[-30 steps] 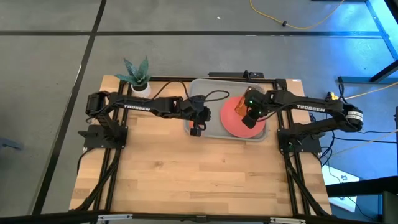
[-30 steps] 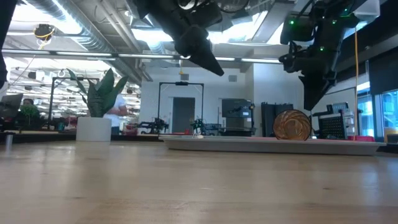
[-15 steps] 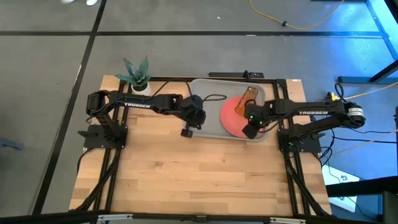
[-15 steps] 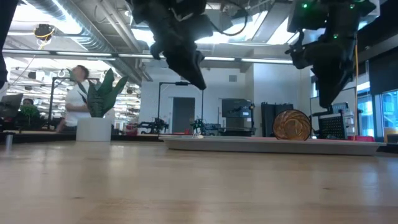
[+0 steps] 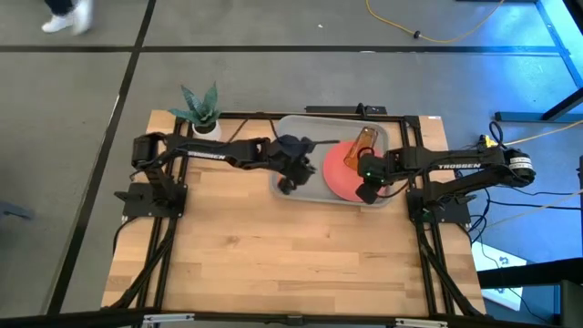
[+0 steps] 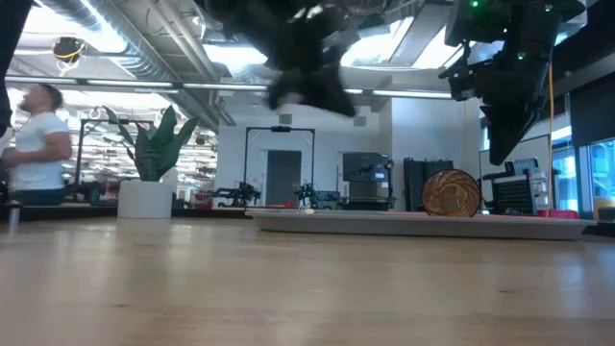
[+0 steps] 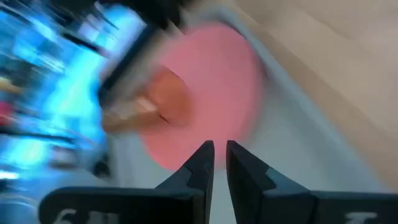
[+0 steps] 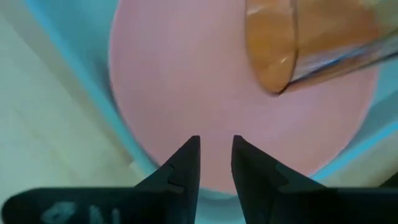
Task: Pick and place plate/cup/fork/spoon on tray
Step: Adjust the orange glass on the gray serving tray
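Note:
The grey tray (image 5: 314, 193) lies at the table's far middle. The pink plate (image 5: 342, 173) lies flat in its right half. The amber cup (image 5: 365, 144) lies on its side across the plate's far edge, its round end (image 6: 452, 194) facing the near side. My left gripper (image 5: 287, 180) hangs above the tray's left part, and its fingers (image 7: 219, 155) have a narrow gap with nothing between them. My right gripper (image 5: 367, 191) hangs open above the plate's near right rim (image 8: 186, 93), also with nothing between its fingers. An orange-red piece, likely of the fork or spoon, shows at the tray's left end, partly under my left gripper.
A white pot with a green plant (image 5: 202, 114) stands at the table's far left corner. The near half of the wooden table (image 5: 291, 264) is bare board. A person (image 6: 34, 144) walks in the room behind.
My left gripper has swung a little toward the table's left edge and back over the tray's left part, rolling about its own axis. My right gripper has moved toward the near edge, from over the plate's middle to its near right rim, then kept still.

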You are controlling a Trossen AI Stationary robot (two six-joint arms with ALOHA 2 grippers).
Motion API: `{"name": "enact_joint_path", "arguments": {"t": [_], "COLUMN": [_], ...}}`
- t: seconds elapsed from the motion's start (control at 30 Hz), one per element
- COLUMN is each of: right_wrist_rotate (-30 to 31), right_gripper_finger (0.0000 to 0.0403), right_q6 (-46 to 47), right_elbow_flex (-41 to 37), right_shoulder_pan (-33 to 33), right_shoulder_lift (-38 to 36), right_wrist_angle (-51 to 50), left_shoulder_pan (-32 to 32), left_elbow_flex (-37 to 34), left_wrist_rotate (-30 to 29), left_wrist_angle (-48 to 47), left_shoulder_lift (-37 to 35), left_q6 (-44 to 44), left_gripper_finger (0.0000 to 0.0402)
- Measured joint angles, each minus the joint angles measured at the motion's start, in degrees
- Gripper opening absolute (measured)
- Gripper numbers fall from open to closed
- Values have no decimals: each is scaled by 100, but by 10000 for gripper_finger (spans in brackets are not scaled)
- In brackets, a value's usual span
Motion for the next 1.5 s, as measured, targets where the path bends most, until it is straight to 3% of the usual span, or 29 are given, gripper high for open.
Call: {"name": "enact_joint_path", "arguments": {"t": [0.23, 0.33, 0.5, 0.83, 1.07, 1.27, 1.37, 1.5], "right_wrist_rotate": [1538, 1838, 1560, 1437, 1436, 1246, 1082, 729], "right_gripper_finger": [91, 91, 91, 91, 91, 91, 91, 91], "right_q6": [-229, -157, -83, -252, -740, -759, -756, -594], "right_elbow_flex": [7, 9, 9, 287, 965, 1390, 1494, 1515], "right_shoulder_pan": [-4, -4, -4, 92, 157, 157, 157, 157], "right_shoulder_lift": [-107, -232, -529, -1432, -1652, -1676, -1674, -1674], "right_wrist_angle": [-101, -153, -484, -648, -630, -624, -622, -619], "left_shoulder_pan": [204, 311, 365, 239, 13, -290, -358, -390], "left_elbow_flex": [-26, -29, -23, -28, 52, 394, 633, 847], "left_wrist_rotate": [-273, -270, -404, 90, -217, -1124, -1015, -821], "left_wrist_angle": [1911, 2621, 3396, 3523, 4176, 4201, 3853, 3754], "left_shoulder_lift": [708, 1079, 1348, 1369, 1920, 2097, 2097, 2097], "left_q6": [152, 260, 105, -498, -701, -430, -527, -1072], "left_gripper_finger": [37, 37, 37, 37, 37, 25, 5, 9]}}
